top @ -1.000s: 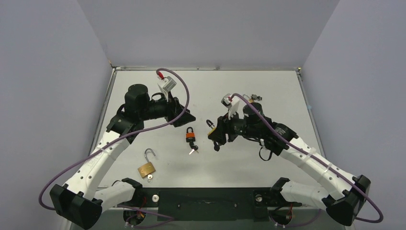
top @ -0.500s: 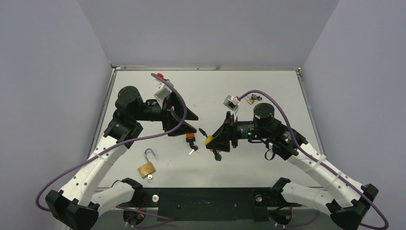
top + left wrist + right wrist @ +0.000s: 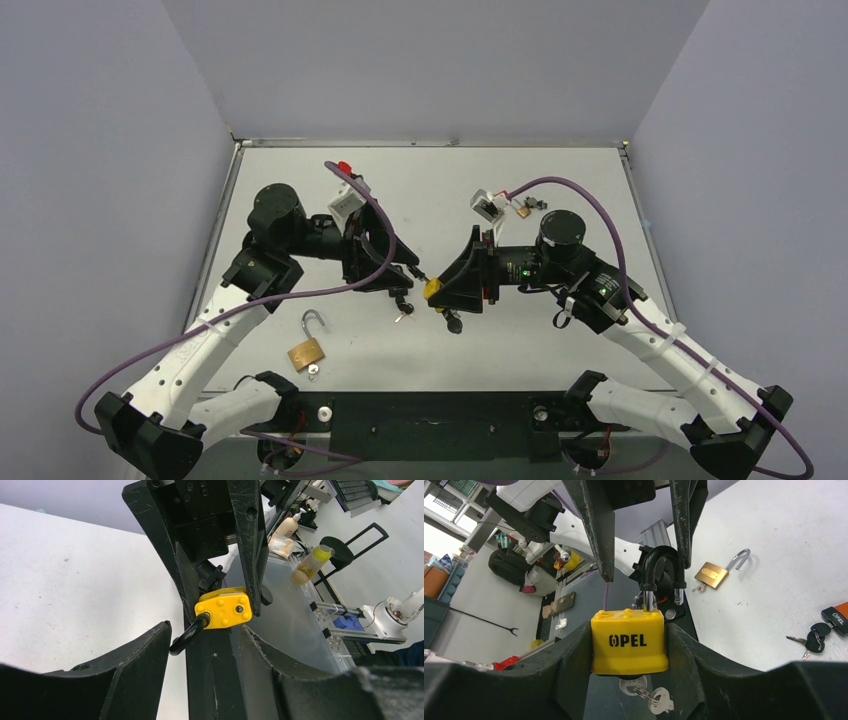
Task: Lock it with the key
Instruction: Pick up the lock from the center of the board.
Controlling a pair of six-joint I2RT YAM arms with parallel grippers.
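Observation:
My right gripper is shut on a yellow OPEL padlock and holds it above the table. A key on a ring sits in the bottom of the padlock. Its black shackle stands open, with one leg free of the body. My left gripper is open, and its fingers stand on either side of the shackle. The left wrist view shows the padlock and shackle just ahead of the left jaws. In the top view both grippers meet at the padlock mid-table.
A brass padlock with an open shackle lies near the left front. An orange padlock and black-headed keys lie under the left gripper. A small padlock lies at the back right.
The right gripper turned and lifted the yellow padlock toward the left arm. The left gripper rose and moved in until its open fingers straddle the shackle.

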